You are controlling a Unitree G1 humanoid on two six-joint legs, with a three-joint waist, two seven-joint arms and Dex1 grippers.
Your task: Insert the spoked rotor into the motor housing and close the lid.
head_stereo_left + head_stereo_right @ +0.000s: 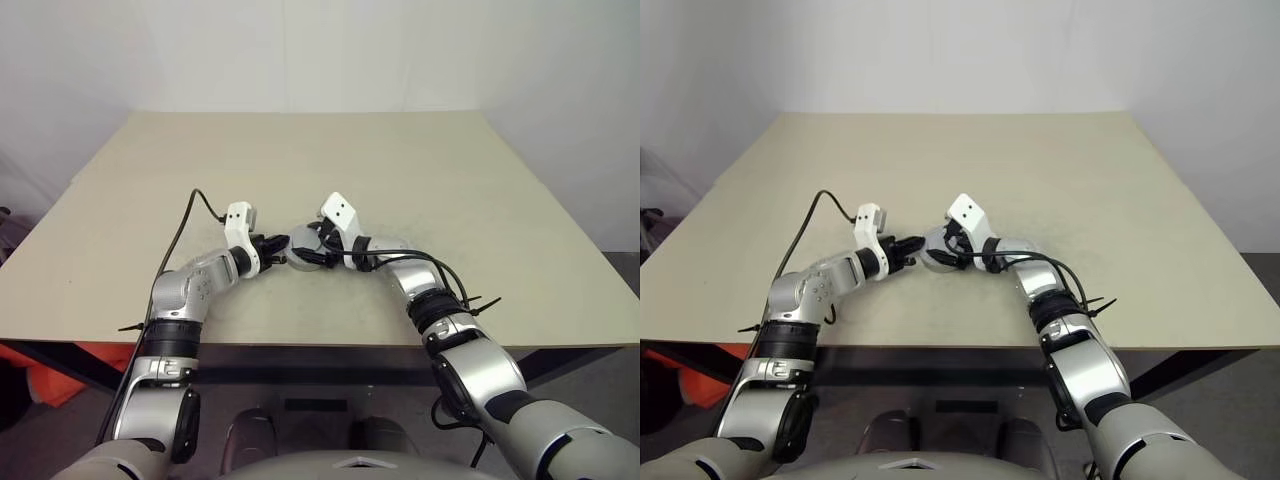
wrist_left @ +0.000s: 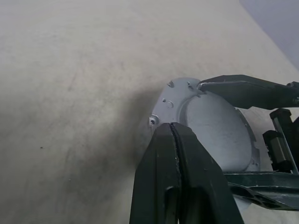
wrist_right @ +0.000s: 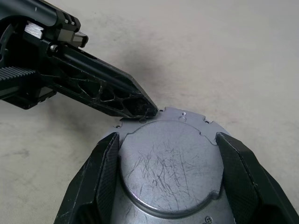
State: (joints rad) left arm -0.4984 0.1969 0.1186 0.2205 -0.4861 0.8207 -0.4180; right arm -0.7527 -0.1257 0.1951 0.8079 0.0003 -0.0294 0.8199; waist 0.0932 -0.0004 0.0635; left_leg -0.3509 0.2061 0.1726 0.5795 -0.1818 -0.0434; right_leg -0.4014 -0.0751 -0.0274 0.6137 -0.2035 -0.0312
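between right gripper [image 3: 170, 154] fingers, motor housing [image 3: 170, 170]; left gripper [image 2: 174, 128] seemingly touching.

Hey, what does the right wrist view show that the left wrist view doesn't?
Right wrist view alone: the scratched round face of the motor housing, with the right gripper clamped across it on both sides. Left wrist view alone: the left gripper's shut fingers seen from behind. Both show the left gripper's tip at the housing's rim, above the beige table.
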